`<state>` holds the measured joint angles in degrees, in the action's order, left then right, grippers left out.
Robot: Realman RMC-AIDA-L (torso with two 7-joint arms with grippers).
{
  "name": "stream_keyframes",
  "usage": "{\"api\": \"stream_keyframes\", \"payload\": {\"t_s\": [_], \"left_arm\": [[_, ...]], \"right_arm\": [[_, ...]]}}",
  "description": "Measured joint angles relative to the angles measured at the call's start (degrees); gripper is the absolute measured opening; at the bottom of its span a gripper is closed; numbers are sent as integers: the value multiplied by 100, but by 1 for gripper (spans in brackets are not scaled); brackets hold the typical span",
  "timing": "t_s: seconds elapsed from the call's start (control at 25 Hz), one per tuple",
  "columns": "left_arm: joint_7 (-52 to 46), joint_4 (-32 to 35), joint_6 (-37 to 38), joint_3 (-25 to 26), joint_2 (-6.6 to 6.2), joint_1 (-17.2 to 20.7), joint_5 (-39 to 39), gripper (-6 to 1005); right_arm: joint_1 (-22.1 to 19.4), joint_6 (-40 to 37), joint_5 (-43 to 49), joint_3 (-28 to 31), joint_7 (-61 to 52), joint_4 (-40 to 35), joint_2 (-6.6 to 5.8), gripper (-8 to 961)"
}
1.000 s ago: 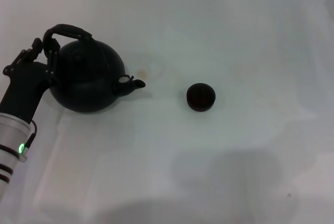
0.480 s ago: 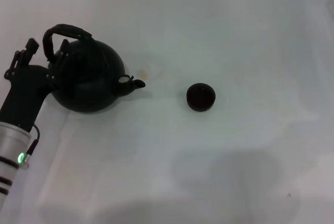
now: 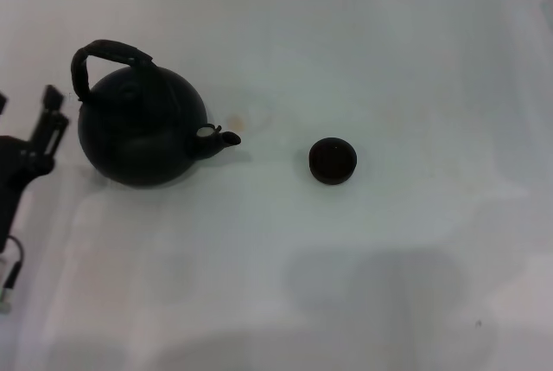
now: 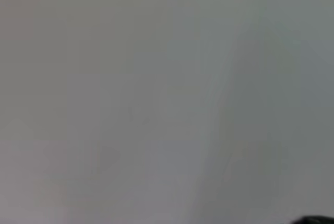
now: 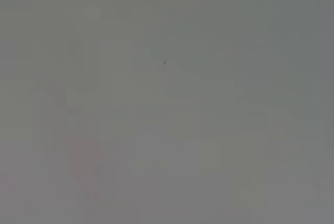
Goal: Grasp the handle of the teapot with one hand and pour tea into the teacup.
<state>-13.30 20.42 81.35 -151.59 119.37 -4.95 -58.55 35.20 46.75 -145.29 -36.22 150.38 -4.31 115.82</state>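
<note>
The black round teapot (image 3: 143,133) stands upright on the white table at the left, with its spout (image 3: 226,138) pointing right toward the teacup. Its arched handle (image 3: 108,53) stands up over the lid, with nothing on it. The small dark teacup (image 3: 333,161) sits to the right of the spout, well apart from the pot. My left gripper (image 3: 26,113) is at the left edge of the head view, left of the teapot and clear of it, open and empty. One finger (image 3: 54,118) shows fully. The right gripper is out of view.
The white table (image 3: 363,51) stretches around both objects. A faint yellowish stain (image 3: 239,118) lies just beyond the spout. Both wrist views show only bare table surface; a dark sliver (image 4: 315,220) sits in one corner of the left wrist view.
My left gripper, which was at the teapot's handle side, has drawn back to the left, away from the pot. The teapot and teacup have not moved.
</note>
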Motion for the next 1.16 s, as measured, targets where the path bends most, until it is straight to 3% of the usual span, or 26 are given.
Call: {"api": "stream_keyframes", "payload": {"t_s": [0.36,0.76,1.16], "left_arm": [[-207,-450,136,3,-18,-180,-1232,781],[-286,-949,-40,-2,-27,-846,-1810,774],[-288,-1107,-190,4,-28,-1120,-2230,774]], "right_arm": [[-7,57,37,-61,0,8,12,829],[-23,331,88,-327,0,45,21,829],[-20,336,83,-320,0,45,20,829]]}}
